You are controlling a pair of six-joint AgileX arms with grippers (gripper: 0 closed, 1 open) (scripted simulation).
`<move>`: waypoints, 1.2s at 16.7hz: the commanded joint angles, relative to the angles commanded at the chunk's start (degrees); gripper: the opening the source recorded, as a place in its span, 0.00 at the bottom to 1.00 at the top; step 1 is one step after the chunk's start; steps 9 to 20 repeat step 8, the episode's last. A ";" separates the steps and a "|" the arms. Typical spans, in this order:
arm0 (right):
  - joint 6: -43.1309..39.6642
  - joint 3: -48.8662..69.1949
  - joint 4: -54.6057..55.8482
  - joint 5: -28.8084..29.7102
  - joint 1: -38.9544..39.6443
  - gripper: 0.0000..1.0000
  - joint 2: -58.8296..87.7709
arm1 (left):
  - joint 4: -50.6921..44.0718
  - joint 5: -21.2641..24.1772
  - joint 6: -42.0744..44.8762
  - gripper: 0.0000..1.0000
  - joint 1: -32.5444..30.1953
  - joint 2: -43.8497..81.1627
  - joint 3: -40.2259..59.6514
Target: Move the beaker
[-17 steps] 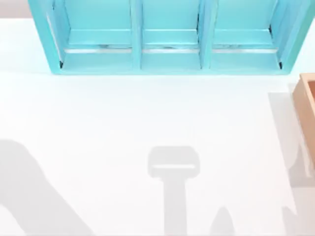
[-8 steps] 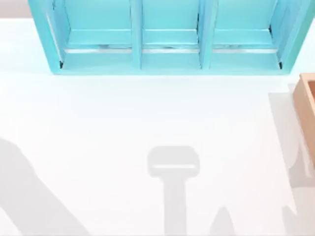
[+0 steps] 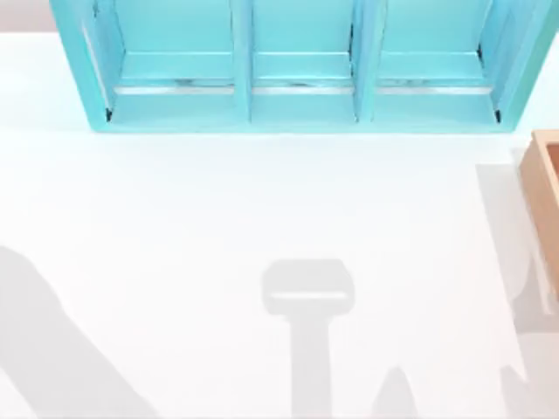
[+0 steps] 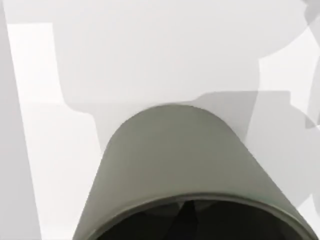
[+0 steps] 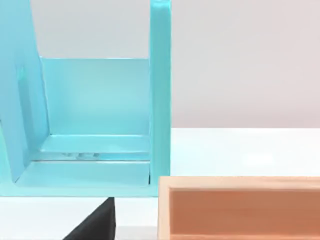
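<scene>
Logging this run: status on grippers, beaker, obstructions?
Beaker close under left wrist camera, grip unconfirmed. Turquoise shelf at table's far edge, wooden box at right. Nothing seen blocking.

A turquoise shelf stands along the far edge of the white table, its front open toward the near side and split by upright dividers into three compartments side by side. A pale strip runs across the floor of each compartment. At the table's right edge, close to the shelf's right end, sits a light wooden box with an open top. From the right wrist view the box lies in front and to the right of the shelf's end compartment.
</scene>
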 joint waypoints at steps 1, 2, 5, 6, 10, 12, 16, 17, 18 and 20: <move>0.00 0.00 0.00 0.00 0.00 1.00 0.00 | 0.00 0.00 0.00 0.90 0.00 0.00 0.00; 0.00 0.00 0.00 0.00 0.00 1.00 0.00 | 0.00 0.00 0.00 0.98 0.00 0.00 0.00; 0.00 0.00 0.00 0.00 0.00 1.00 0.00 | 0.00 0.00 0.00 1.00 0.00 0.00 0.00; 0.00 0.00 0.00 0.00 0.00 1.00 0.00 | 0.00 0.00 0.00 1.00 0.00 0.00 0.00; 0.00 0.00 0.00 0.00 0.00 1.00 0.00 | 0.00 0.00 0.00 1.00 0.00 0.00 0.00; 0.00 0.00 0.00 0.00 0.00 1.00 0.00 | 0.00 0.00 0.00 1.00 0.00 0.00 0.00; 0.00 0.00 0.00 0.00 0.00 1.00 0.00 | 0.00 0.00 0.00 1.00 0.00 0.00 0.00; 0.00 0.00 0.00 0.00 0.00 1.00 0.00 | 0.00 0.00 0.00 1.00 0.00 0.00 0.00; 0.00 0.00 0.00 0.00 0.00 1.00 0.00 | 0.00 0.00 0.00 1.00 0.00 0.00 0.00; 0.00 0.00 0.00 0.00 0.00 1.00 0.00 | 0.00 0.00 0.00 1.00 0.00 0.00 0.00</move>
